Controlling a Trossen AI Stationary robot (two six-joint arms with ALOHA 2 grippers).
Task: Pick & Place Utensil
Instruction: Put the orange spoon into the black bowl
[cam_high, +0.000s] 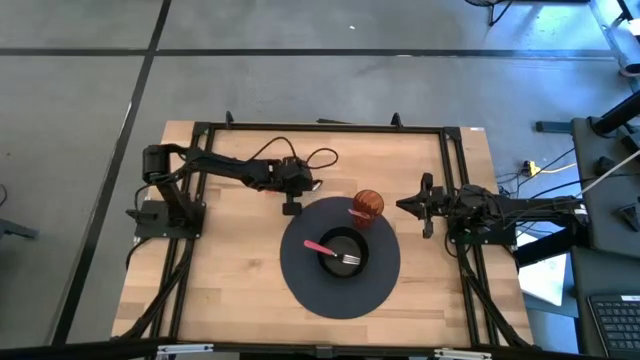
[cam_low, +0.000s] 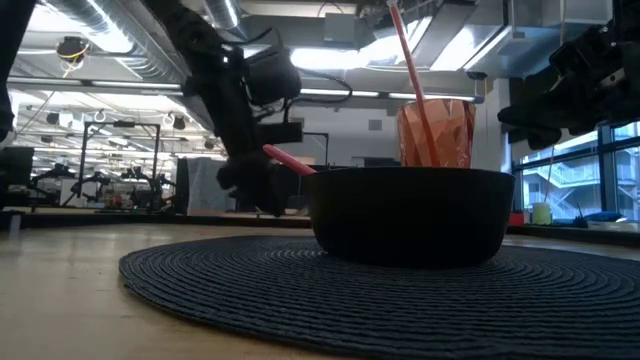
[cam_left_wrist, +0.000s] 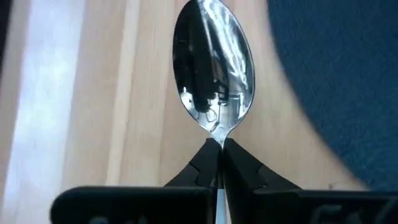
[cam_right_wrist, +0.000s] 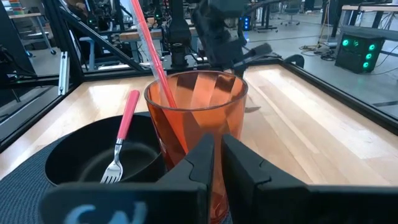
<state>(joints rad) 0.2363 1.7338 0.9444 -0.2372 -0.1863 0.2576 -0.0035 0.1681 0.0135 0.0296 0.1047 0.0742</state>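
One shiny spoon (cam_left_wrist: 214, 68) sits pinched by its neck in my left gripper (cam_left_wrist: 219, 163), over the wooden worktop (cam_high: 230, 270) just beside the dark round mat (cam_high: 340, 290). On the mat, a pink-handled fork (cam_high: 330, 251) lies in a black bowl (cam_high: 343, 252). Next to it stands an orange cup (cam_high: 367, 207). My right gripper (cam_right_wrist: 217, 158) waits near the cup, clenched on nothing.

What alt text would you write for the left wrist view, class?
The left gripper, shut on a shiny spoon, holds it over the wooden table, beside the dark mat.
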